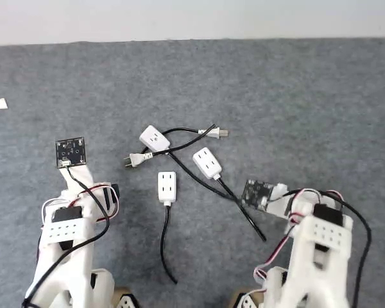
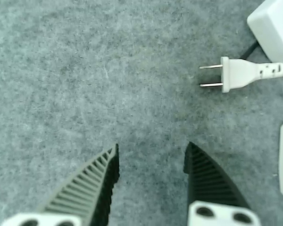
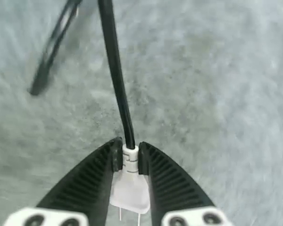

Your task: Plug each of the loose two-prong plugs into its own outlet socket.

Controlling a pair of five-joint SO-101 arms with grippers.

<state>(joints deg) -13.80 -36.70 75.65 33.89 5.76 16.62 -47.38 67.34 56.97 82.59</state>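
Right, the right pincer (image 3: pixel 129 145) is pinching a white plug (image 3: pixel 130 186) by its narrow neck. The two thin prongs point back at the wrist, and the black cord (image 3: pixel 114 70) trails off across the grey desk (image 3: pixel 217 70). The left pincer (image 2: pixel 151 153) is half open over bare felt. Just ahead of it lies a loose plug (image 2: pixel 240 73), white and flat, with twin metal prongs, its tail end near a white socket (image 2: pixel 273 21).
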